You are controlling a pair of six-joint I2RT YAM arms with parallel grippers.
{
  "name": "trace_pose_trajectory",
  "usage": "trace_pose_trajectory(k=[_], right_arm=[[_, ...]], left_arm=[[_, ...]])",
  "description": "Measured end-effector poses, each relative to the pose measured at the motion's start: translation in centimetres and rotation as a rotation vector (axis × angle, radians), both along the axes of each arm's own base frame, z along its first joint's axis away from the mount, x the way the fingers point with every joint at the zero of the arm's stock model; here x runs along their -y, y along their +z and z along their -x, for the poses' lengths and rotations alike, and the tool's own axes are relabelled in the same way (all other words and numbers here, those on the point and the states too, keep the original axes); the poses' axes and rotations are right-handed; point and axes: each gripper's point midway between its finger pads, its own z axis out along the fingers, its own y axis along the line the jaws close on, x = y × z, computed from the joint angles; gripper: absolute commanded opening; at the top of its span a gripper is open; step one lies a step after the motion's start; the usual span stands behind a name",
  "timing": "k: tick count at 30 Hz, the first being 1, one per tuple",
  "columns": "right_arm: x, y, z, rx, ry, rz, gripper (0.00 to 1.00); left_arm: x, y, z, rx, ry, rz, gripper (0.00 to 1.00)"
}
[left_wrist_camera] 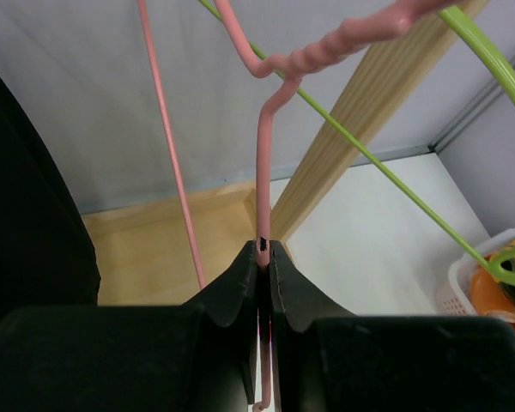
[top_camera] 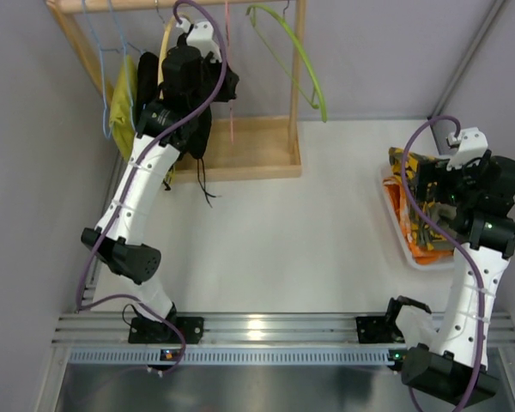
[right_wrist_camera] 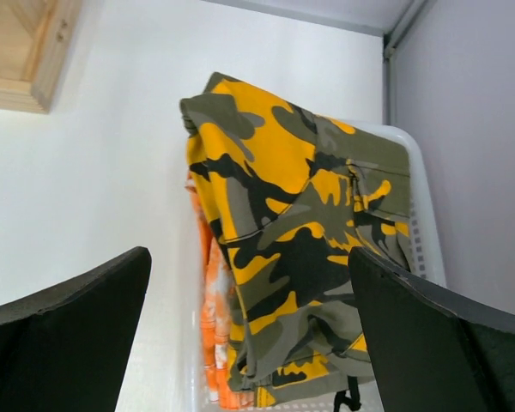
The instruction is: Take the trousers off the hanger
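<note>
Left pincer (left_wrist_camera: pixel 263 251) on hanger (left_wrist_camera: pixel 263 172), green hanger (left_wrist_camera: pixel 489 53) alongside

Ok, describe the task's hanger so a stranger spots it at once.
Find the wooden rack at the far left of the table. Within its frame, the hanger is the one pinched in the left gripper. It is thin pale-pink wire, unlike the thick lime-green hanger beside it.

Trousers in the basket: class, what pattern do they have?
The trousers are camouflage: yellow-orange, olive and dark brown; best in the right wrist view.
</note>
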Motion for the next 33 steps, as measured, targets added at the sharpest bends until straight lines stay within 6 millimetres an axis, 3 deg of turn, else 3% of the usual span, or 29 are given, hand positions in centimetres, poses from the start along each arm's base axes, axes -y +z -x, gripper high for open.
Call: trace_pose_trajectory(k=[6,15,23,28,33], right_arm=[[-1.6,1.6,0.4,0.029,0.056,-0.049,0.99],[-2.5,2.9,0.9,0.056,0.082,-0.072,0.99],[-3.3,3.6,1.4,0.067,0.108,-0.087,0.99],[-5.3,5.6,2.4,0.125,0.199,-0.098,0.99],[-8.5,9.2,4.0,0.23,0.328,-0.163,0.95]], left_arm=[[0.3,0.6,-2.2,0.03,0.036,-0.012,0.0],[0.9,-0.2,-5.4,0.047,0.079,-0.055,0.0],[0.9,-3.0,-8.4,0.031,0.122,-0.104,0.0],[0.2,-4.4,-9.7,0.013,0.142,-0.111,0.0],[-0.3,-5.0,-10.1,-0.015,0.131,-0.073,0.0]])
